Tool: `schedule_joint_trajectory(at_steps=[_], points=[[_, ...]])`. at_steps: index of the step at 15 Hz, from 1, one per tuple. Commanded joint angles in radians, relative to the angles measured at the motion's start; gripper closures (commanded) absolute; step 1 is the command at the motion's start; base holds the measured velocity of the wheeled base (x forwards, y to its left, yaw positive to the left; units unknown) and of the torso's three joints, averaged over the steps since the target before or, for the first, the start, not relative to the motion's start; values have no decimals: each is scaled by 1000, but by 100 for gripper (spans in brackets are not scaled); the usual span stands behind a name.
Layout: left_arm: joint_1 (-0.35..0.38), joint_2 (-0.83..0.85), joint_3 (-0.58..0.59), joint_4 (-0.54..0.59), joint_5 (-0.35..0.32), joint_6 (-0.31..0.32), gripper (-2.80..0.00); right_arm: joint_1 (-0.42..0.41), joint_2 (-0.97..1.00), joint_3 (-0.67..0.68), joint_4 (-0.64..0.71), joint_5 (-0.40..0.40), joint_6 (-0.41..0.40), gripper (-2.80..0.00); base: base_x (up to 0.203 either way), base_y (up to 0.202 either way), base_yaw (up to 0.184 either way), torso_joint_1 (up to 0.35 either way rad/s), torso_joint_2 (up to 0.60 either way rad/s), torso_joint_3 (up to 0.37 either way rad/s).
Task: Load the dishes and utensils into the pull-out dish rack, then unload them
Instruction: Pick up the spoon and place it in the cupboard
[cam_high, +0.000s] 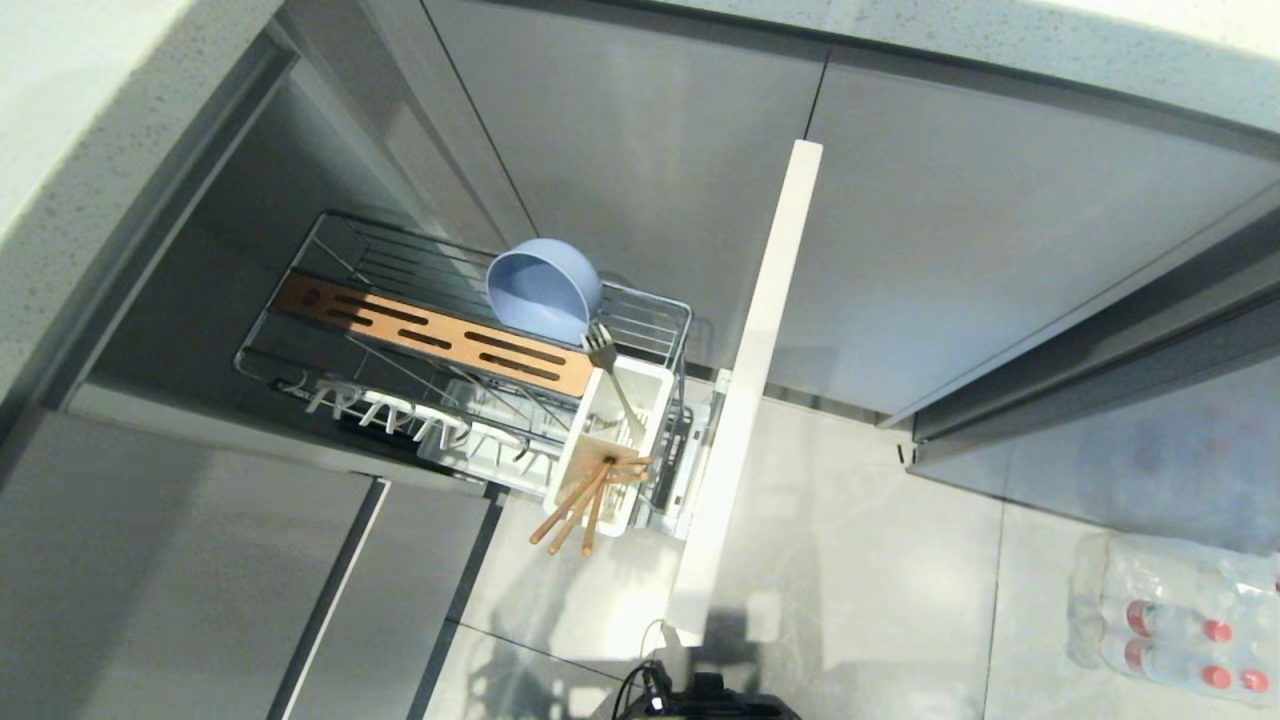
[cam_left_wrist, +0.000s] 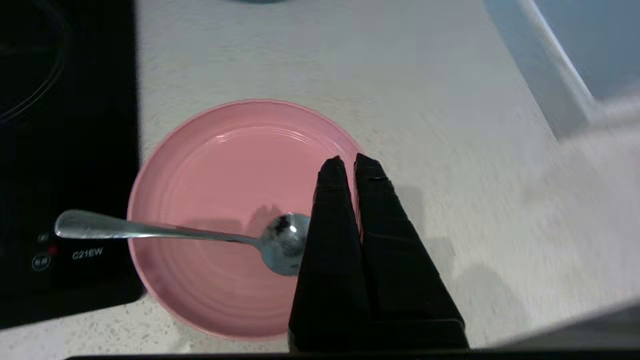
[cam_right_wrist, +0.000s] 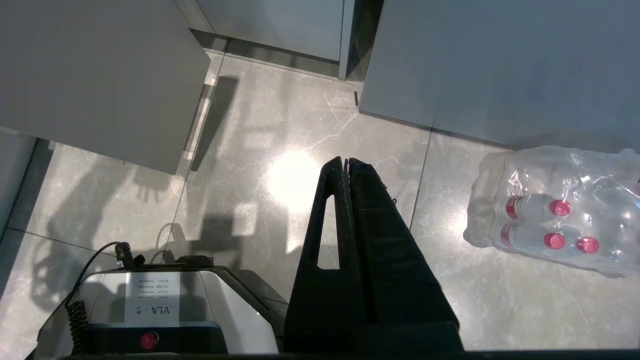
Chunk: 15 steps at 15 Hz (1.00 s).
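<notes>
The pull-out dish rack (cam_high: 684, 335) stands drawn out of the cabinet. The blue bowl (cam_high: 545, 285) leans on its side at the rack's back. In the white utensil cup (cam_high: 652, 388) stand the fork (cam_high: 612, 375), tines up, and the wooden chopsticks (cam_high: 578, 512), which slant out over the floor. The pink plate (cam_left_wrist: 225, 155) lies flat on the pale counter with a metal spoon (cam_left_wrist: 150, 230) across it. My left gripper (cam_left_wrist: 349, 161) hovers shut and empty over the plate's rim, beside the spoon's bowl. My right gripper (cam_right_wrist: 346, 161) hangs shut over the floor. Neither arm shows in the head view.
A black induction hob (cam_left_wrist: 65, 150) borders the plate. The rack's narrow white cabinet front (cam_high: 760, 380) juts into the aisle. A wrapped pack of water bottles (cam_high: 1180, 620) lies on the tiled floor to the right. My base (cam_right_wrist: 165, 310) sits below the right gripper.
</notes>
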Motion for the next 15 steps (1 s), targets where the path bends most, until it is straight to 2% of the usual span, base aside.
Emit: schedule_joint_trajectory(at_steps=[1, 7, 10, 13, 15], points=[[-1, 36, 13, 12, 71, -68, 0, 0, 1, 0, 0, 0, 2, 0, 0, 0, 0, 0, 0, 0], [-24, 58, 27, 209, 163, -204, 0, -1, 1, 0, 0, -1, 0, 0, 0, 0, 0, 0, 0, 0], [-47, 59, 47, 301, 171, -306, 0, 0, 1, 0, 0, 0, 1, 0, 0, 0, 0, 0, 0, 0], [-50, 56, 84, 305, 174, -342, 0, 0, 1, 0, 0, 0, 0, 0, 0, 0, 0, 0, 0, 0], [-50, 71, 89, 307, 173, -343, 0, 0, 1, 0, 0, 0, 2, 0, 0, 0, 0, 0, 0, 0]])
